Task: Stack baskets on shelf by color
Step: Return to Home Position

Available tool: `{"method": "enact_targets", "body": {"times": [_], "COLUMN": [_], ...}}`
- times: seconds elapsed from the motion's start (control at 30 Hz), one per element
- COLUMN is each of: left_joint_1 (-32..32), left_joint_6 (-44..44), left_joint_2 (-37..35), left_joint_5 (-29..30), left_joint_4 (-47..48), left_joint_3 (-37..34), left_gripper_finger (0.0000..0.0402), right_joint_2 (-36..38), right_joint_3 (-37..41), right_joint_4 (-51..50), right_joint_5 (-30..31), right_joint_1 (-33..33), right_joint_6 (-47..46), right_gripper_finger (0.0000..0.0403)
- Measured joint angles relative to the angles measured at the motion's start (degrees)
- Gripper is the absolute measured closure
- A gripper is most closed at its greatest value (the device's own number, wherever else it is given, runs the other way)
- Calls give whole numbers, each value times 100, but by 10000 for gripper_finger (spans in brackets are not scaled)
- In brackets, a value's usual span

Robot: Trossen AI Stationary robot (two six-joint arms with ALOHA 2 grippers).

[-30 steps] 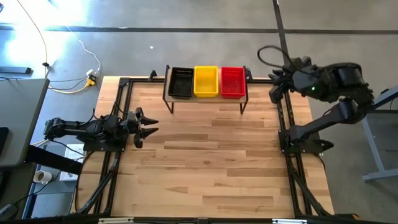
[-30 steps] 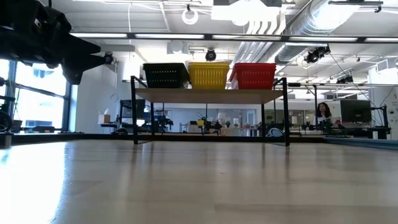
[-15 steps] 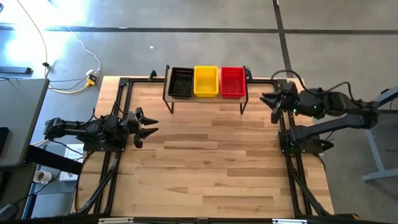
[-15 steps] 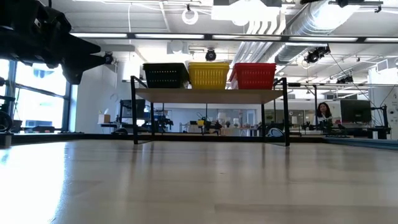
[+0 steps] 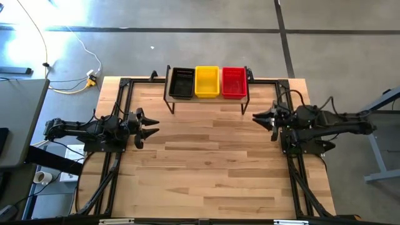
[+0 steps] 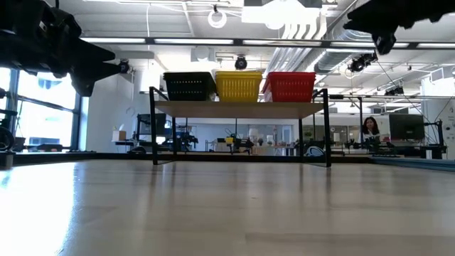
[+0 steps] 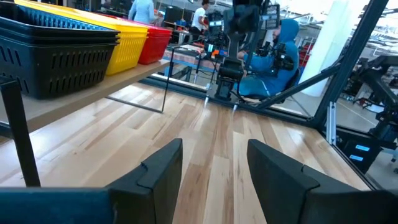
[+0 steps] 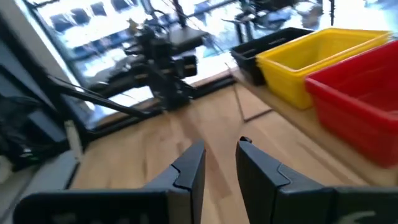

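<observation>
Black baskets (image 5: 181, 82), yellow baskets (image 5: 207, 82) and red baskets (image 5: 234, 82) fill the shelf (image 6: 238, 109) — sorting looks done — so left hand (image 5: 152, 124) and right hand (image 5: 257, 117) hover spread, empty.

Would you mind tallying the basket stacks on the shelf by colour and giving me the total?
Black stack: 1
Yellow stack: 1
Red stack: 1
Total: 3 stacks, side by side on the shelf. I cannot tell how many baskets each stack holds.

The red baskets (image 8: 357, 102) run past the picture's edge.
</observation>
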State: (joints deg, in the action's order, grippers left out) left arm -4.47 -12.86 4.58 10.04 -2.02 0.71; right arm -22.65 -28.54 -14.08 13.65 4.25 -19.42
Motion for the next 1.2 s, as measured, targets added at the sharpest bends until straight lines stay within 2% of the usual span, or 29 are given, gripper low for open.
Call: {"method": "enact_targets", "body": {"times": [0.17, 0.6, 0.9, 1.2], "left_joint_1": [0, 1, 2, 2], "left_joint_6": [0, 0, 1, 0], "left_joint_2": [1, 1, 2, 2], "left_joint_5": [-2, -4, -9, -13], "left_joint_4": [-1, -1, -2, -2], "left_joint_3": [2, 2, 2, 2], "left_gripper_finger": [232, 232, 232, 232], "right_joint_2": [543, 2275, 2243, 2190], "right_joint_3": [827, 2011, 2480, 2475], "right_joint_4": [614, 635, 637, 662], "right_joint_5": [-301, -606, -723, -266], "right_joint_1": [0, -11, -11, -174], "right_joint_6": [0, 65, 94, 400], "right_gripper_finger": [328, 328, 328, 328]}}
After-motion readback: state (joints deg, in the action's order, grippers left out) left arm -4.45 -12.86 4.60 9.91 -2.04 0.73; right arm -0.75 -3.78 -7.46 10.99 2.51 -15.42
